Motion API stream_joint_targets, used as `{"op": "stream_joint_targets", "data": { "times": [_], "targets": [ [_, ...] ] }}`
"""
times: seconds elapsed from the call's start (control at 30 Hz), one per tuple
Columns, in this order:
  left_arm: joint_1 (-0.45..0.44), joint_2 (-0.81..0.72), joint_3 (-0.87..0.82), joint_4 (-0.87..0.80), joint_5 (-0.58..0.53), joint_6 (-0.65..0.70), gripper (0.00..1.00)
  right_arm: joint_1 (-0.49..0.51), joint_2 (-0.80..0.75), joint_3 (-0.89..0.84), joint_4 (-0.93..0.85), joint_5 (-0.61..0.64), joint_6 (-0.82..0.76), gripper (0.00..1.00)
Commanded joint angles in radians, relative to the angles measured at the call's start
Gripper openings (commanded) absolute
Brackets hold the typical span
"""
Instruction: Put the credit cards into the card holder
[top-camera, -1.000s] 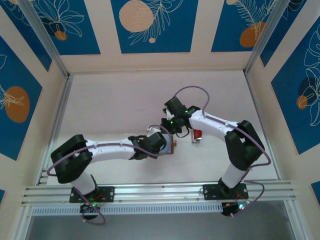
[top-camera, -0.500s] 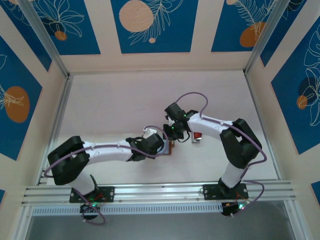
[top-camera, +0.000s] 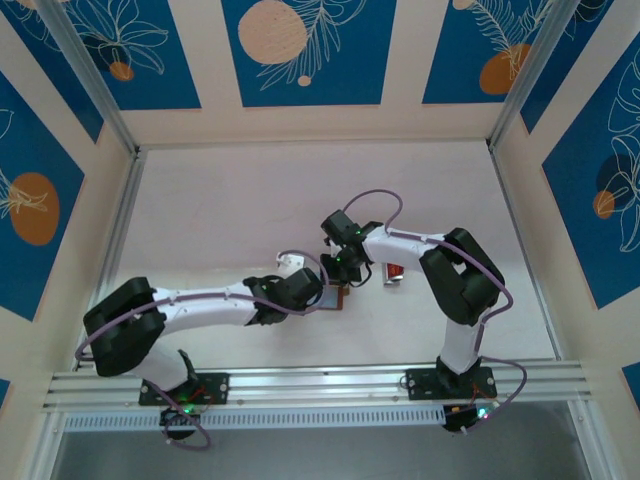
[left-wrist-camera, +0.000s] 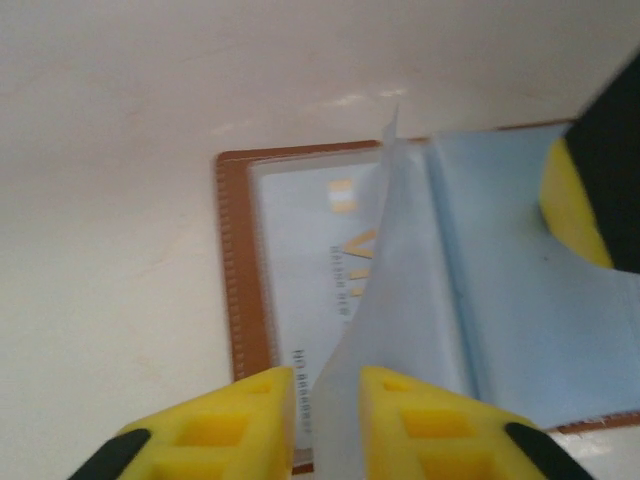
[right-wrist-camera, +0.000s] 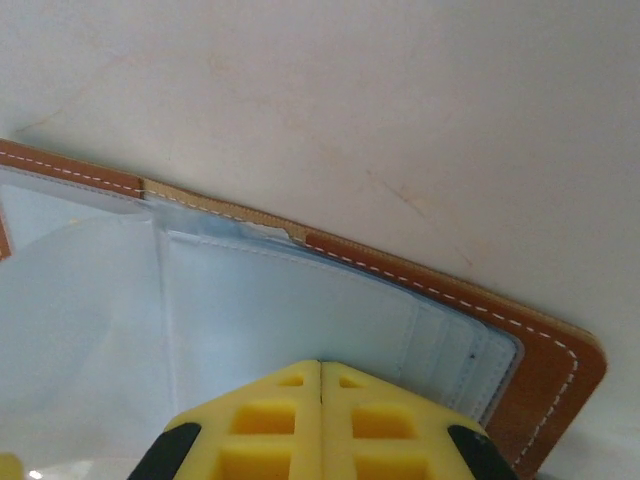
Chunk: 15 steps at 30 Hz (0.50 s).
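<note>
Pale table (top-camera: 230, 210) (blue-panelled walls (top-camera: 300, 50))

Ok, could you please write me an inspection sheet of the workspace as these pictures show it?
Surface: pale table, faint marks.
Job's things: card holder lies open, inside up; a card with gold print sits in one pocket; a red card lies on the table beside the right arm.
Clutter: nothing seen.
Grippers: left gripper, fingers slightly apart, an upright clear sleeve leaf between them; right gripper, fingers shut, over the holder's inside.
Cables: purple cables loop along both arms.
Surroundings: blue patterned panels; aluminium rail at the near edge.
</note>
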<state>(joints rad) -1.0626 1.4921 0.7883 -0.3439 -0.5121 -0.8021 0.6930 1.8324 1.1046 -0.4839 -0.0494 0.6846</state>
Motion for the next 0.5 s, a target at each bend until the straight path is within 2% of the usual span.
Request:
{"op": "stream_joint_targets", "data": {
  "times": [0.0,0.13,0.3,0.47],
  "targets": [
    [-0.004,-0.015,-0.009,-0.116,-0.107,-0.089,0.26,0.009,0.036,0.006,-0.037,0.005,0.001,0.01],
    [0.012,-0.023,-0.003,-0.216,-0.153,-0.162,0.29,0.01,0.03,0.014,-0.047,0.009,-0.006,0.01],
    [0.013,-0.12,0.022,-0.151,-0.105,-0.025,0.28,0.011,0.021,0.015,-0.057,0.014,-0.02,0.01],
    [0.013,-0.078,0.118,-0.136,-0.025,0.082,0.26,0.011,0.009,0.017,-0.068,0.025,-0.035,0.01]
  ]
}}
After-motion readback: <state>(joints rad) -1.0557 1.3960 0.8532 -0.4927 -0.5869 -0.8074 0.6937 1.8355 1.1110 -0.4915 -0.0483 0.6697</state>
